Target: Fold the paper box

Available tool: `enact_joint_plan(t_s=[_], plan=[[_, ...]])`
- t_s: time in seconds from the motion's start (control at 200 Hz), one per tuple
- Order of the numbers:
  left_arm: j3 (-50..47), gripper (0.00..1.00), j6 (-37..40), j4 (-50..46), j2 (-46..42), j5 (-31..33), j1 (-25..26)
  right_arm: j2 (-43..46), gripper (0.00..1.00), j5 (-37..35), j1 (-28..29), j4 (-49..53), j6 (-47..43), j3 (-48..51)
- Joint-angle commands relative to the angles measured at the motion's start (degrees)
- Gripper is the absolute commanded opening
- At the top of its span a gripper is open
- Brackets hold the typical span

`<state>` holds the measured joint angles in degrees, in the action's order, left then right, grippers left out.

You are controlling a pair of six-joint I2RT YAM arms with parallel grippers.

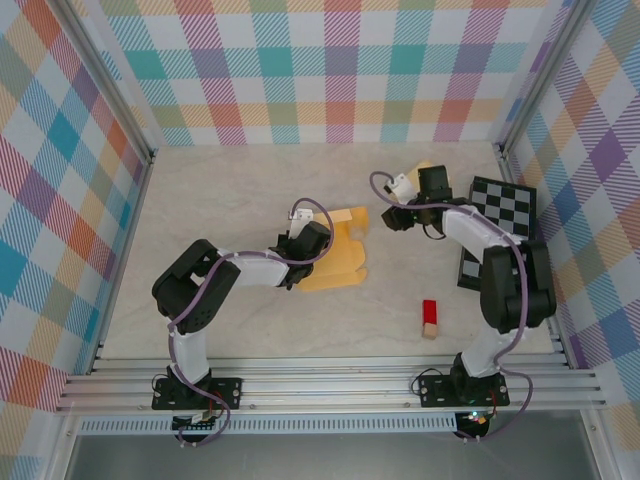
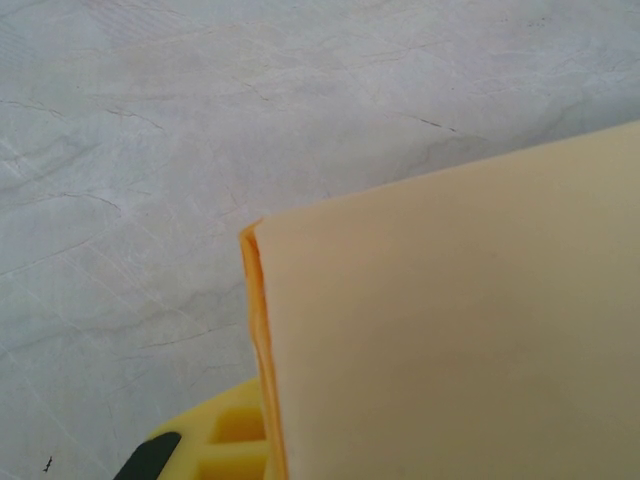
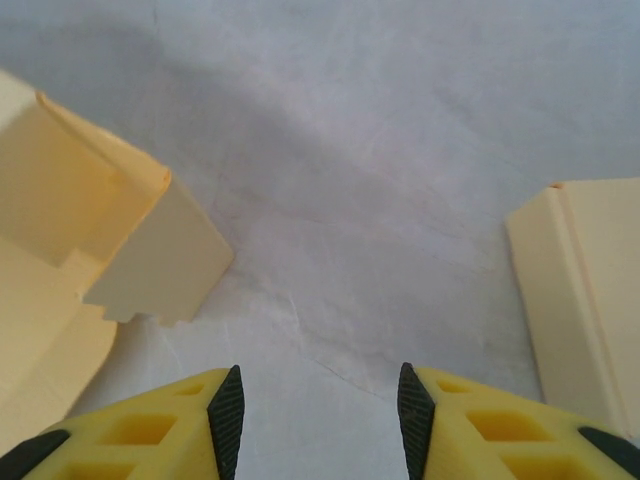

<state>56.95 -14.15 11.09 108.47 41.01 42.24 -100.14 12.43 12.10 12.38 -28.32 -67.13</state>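
Quick status from my remote seat. The box [image 1: 340, 255] sits about mid-counter [image 1: 220, 200], mostly flat, with one pale flap standing up along its far edge. The left pincer [image 1: 305, 250] is right at the box's left side. On the left wrist cam a big cream panel of the box [image 2: 450, 330] lies right up against the lens. One yellow finger [image 2: 215, 440] pokes out at the bottom, tight against the panel's folded edge. That pincer is squeezed closed, and as far as I can make out it's pinching that panel.

The right pincer [image 1: 392, 215] hangs just right of the box, not touching it. On its wrist cam the pincer [image 3: 318, 410] is part-way open, black pads [image 3: 228, 410] apart, with bare counter between them. So it's got hold of nothing. The same cam has the box [image 3: 100, 250] off to the left with a flap bent up, and a second cream piece [image 3: 580, 290] off to the right. From the top cam that piece [image 1: 428, 168] peeks out behind the right wrist, though I can't tell what it is.

Other stuff: a checkered mat [image 1: 505, 215] on the right under the right arm, and a small red block [image 1: 429, 312] lying near the front, well apart from the box.
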Motion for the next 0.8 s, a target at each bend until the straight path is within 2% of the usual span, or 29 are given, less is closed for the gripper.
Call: enact_joint_plan(t_s=[0.0, 0.2, 0.42, 0.795], plan=[[-1.6, 0.0, 2.6, -7.7, 0.3, -3.0, 0.5, -4.3, 0.47, 5.2, 0.3, 1.5, -10.3, -5.2], [-1.4, 0.0, 2.9, -7.7, 0.0, -3.8, 0.5, -10.3, 0.47, 10.6, 0.7, 5.4, -14.0, -10.9], [-0.4, 0.0, 3.0, -8.1, 0.6, -4.3, 0.5, -10.1, 0.47, 14.3, 3.9, 7.5, -22.7, -9.7], [0.8, 0.0, 2.6, -9.3, 1.2, -4.4, 0.5, -9.4, 0.44, 17.5, 6.1, 8.7, -24.2, -9.8]])
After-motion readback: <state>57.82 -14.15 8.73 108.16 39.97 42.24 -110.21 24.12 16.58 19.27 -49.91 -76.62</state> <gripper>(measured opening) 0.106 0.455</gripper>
